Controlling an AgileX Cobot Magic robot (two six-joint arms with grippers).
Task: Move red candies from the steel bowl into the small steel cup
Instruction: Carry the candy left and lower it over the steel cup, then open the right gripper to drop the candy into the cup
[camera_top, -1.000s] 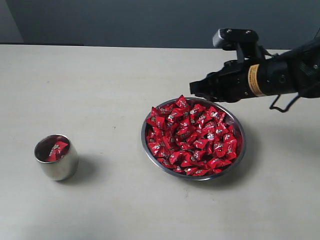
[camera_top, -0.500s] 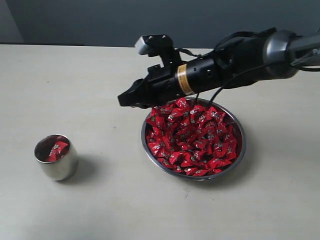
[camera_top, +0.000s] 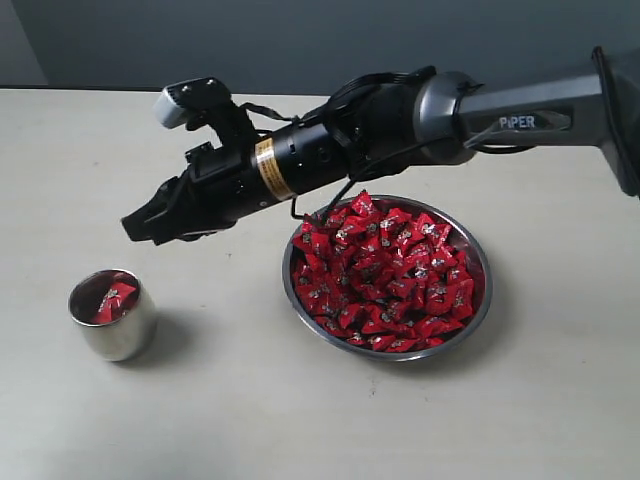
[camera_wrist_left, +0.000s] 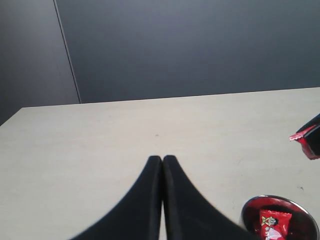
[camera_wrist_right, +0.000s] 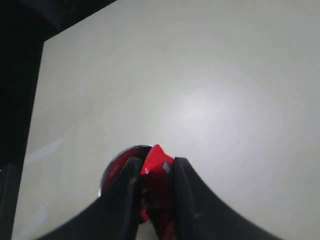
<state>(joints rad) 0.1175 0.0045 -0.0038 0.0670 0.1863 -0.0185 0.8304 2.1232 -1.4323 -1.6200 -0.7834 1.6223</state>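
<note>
The steel bowl (camera_top: 488, 285) and the small steel cup (camera_top: 125, 338) are of polished metal, shiny like a mirror. The red candies (camera_top: 390, 275) have a glossy, wrinkled foil wrapper. The red candy (camera_wrist_right: 156, 164) between the fingers (camera_wrist_right: 186, 200) of the right gripper (camera_top: 132, 228) has the same foil. These fingers, and the fingers (camera_wrist_left: 142, 205) of the left gripper (camera_wrist_left: 162, 160), look like matt black plastic. The table (camera_top: 230, 410) is pale, smooth and mostly matt.

Right hand (camera_top: 135, 226) outstretched, clamped; left hand (camera_wrist_left: 162, 161) closed.
</note>
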